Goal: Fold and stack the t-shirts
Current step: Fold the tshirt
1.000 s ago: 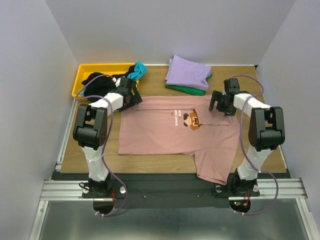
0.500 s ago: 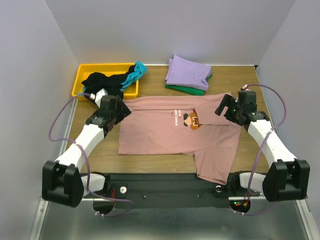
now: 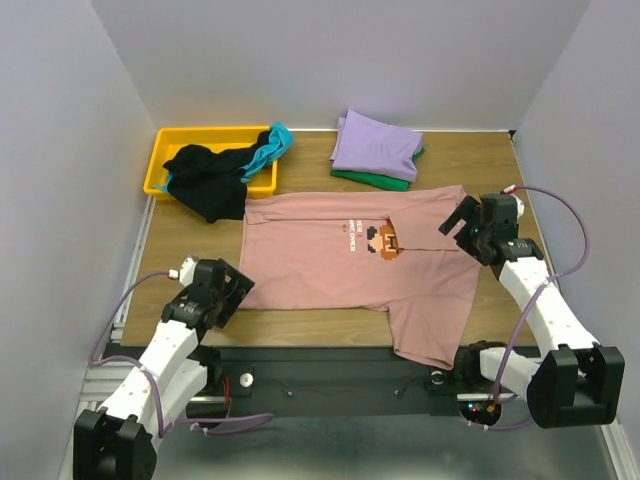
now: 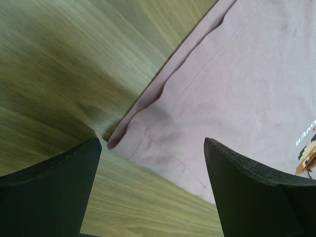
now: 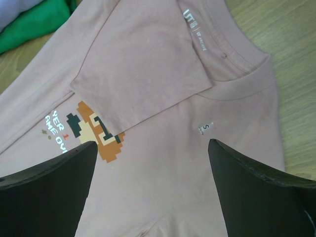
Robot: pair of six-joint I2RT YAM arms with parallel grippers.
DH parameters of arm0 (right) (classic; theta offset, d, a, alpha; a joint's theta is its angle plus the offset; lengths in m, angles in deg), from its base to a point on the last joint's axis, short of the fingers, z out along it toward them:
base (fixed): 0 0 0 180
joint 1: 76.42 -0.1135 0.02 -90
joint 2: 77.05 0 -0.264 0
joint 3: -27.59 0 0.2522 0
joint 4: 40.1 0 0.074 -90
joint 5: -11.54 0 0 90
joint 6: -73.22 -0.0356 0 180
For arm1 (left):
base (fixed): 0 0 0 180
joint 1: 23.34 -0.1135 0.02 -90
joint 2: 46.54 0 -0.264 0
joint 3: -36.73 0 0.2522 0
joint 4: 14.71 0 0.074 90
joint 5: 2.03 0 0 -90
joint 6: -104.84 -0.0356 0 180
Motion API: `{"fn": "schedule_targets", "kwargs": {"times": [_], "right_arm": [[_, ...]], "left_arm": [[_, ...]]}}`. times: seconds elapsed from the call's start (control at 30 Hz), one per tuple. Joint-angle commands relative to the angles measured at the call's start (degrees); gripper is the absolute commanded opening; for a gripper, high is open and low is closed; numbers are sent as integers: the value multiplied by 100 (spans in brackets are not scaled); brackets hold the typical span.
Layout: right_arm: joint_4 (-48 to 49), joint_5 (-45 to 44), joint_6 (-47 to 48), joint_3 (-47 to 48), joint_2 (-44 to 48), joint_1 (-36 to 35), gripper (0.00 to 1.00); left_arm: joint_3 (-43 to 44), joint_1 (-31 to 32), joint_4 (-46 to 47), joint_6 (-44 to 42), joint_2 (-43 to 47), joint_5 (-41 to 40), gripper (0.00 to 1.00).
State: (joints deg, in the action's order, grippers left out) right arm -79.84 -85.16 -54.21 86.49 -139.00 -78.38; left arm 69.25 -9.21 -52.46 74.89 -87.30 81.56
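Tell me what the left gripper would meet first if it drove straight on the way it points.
Most likely the pink t-shirt: the open left gripper frames its hem corner, flat on the table. Depth is unclear; bare wood beside it could come first.

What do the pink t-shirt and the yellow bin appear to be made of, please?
Pink t-shirt: soft matte knit, probably cotton; stitched hems and wrinkles show. Yellow bin: seemingly rigid plastic, smooth finish, straight moulded walls.

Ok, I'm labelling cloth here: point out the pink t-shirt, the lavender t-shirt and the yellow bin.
pink t-shirt (image 3: pixel 315 268), top view, plain body cloth.
lavender t-shirt (image 3: pixel 375 145), top view, folded upper face.
yellow bin (image 3: pixel 157 160), top view, left wall.
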Motion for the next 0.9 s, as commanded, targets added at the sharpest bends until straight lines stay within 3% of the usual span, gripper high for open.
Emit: {"fn": "schedule_targets", "kwargs": {"times": [0.0, 0.13, 0.23, 0.33, 0.37, 0.67, 0.8, 0.87], "right_arm": [[146, -445, -98, 3, 69, 29, 100], [146, -543, -36, 12, 87, 29, 100], [146, -552, -10, -6, 104, 37, 100], [137, -569, -10, -50, 105, 37, 100], [145, -552, -27, -58, 87, 29, 100], [137, -122, 200, -190, 148, 29, 100], [-12, 624, 420, -287, 193, -15, 100], [-205, 846, 465, -252, 105, -584, 100]], "left_arm": [[-40, -24, -9, 280, -90, 369, 96], [-31, -24, 61, 148, -599, 536, 90], [39, -24, 140, 95, -916, 396, 79], [136, -24, 131, 77, -1101, 308, 59], [145, -24, 131, 68, -1110, 316, 47], [84, -24, 123, 24, -821, 422, 0], [101, -24, 61, 50, -645, 387, 0], [162, -24, 43, 42, -531, 203, 0]]}}
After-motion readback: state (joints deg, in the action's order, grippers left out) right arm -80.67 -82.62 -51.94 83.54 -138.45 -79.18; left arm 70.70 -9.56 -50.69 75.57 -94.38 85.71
